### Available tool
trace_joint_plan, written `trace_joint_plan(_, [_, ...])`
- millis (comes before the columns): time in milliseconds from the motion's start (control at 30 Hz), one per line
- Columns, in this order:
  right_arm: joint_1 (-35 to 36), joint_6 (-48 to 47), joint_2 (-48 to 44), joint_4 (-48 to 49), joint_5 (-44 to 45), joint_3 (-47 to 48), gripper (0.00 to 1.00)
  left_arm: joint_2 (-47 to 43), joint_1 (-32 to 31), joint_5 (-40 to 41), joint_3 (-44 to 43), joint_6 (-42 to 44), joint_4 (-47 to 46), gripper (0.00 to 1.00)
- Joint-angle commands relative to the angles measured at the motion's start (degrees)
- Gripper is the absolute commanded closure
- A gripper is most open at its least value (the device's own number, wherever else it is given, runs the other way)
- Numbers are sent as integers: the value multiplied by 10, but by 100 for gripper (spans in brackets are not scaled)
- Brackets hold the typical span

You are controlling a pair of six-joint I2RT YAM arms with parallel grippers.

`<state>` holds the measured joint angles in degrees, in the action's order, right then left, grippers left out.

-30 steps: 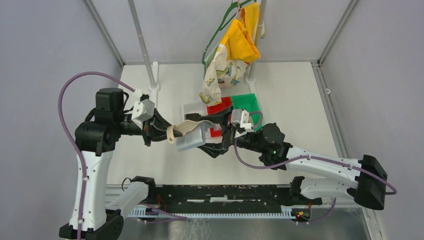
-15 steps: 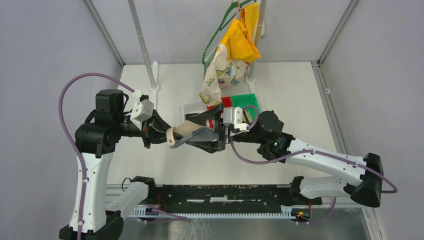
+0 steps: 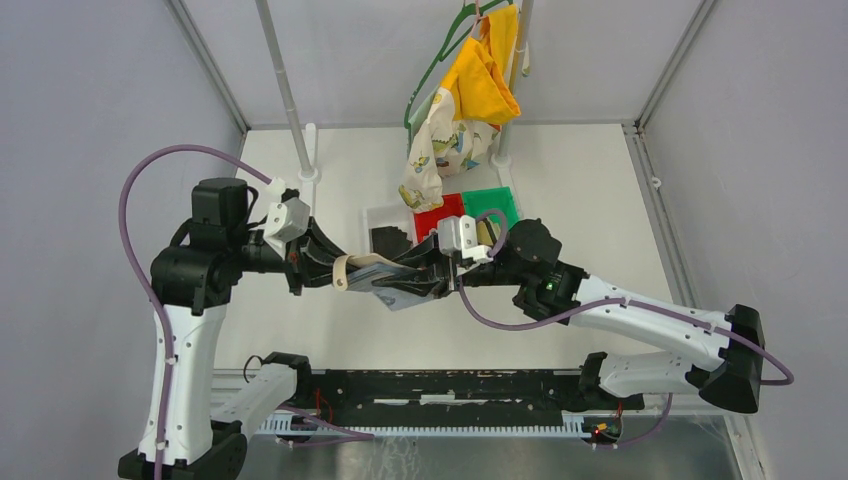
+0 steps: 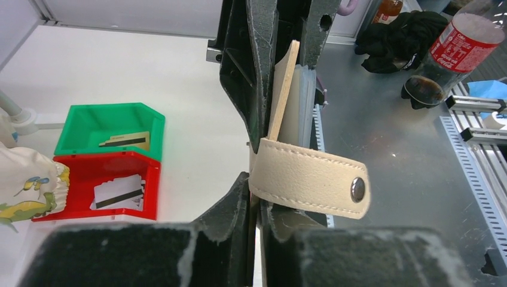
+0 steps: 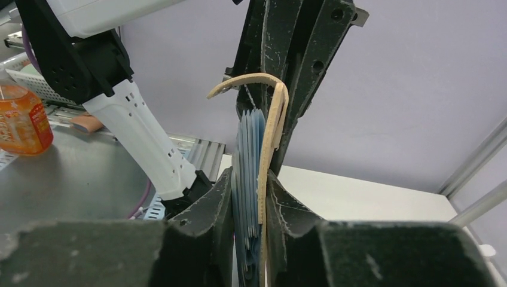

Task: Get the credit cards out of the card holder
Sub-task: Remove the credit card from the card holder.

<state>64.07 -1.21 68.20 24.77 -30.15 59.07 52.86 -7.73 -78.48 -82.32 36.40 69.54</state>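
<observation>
Top external view has the wallet point(image 3: 385, 278) up in the air over mid-table, strung between both arms. The left gripper point(image 3: 343, 270) has its 9 o'clock end, pinched tight on the leather right by the snap tab point(image 4: 357, 189). The right gripper point(image 3: 425, 275) comes in from 3 o'clock, and on its wrist view the jaws sit pressed against the leather and the clear sleeves point(image 5: 245, 173) together.

Progress-wise I'd call it partway, since some cards point(image 4: 119, 192) are already out. Several black cards lie in the white bin point(image 3: 372, 213) at 12 o'clock of the wallet. The left wrist view shows one card each in the red bin point(image 4: 152, 191) and the green bin point(image 4: 89, 119), off at about 9 o'clock. Whether any are left in the sleeves I honestly can't tell, they're edge-on and just look bluish. If so, those are what's left to pull
</observation>
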Motion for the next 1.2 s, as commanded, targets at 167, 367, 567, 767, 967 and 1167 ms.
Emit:
trace_joint_plan(167, [-15, 9, -23, -4, 16, -3, 100, -33, 0, -27, 12, -107, -114, 57])
trace_joint_plan(367, [-20, 30, -30, 2, 36, -12, 100, -42, 0, -56, 33, -122, -118, 53])
trace_joint_plan(567, [-24, 68, -12, -9, 47, 20, 100, -63, 0, -64, 68, -114, -118, 47])
trace_joint_plan(767, [-24, 64, -5, -47, 47, 33, 100, -67, 0, -90, 74, -122, -118, 33])
trace_joint_plan(967, [-31, 34, -26, -68, 52, 20, 100, -58, 0, -107, 60, -133, -118, 9])
trace_joint_plan(1167, [-33, 17, -40, -93, 43, 19, 100, -49, -1, -114, 45, -130, -121, 9])
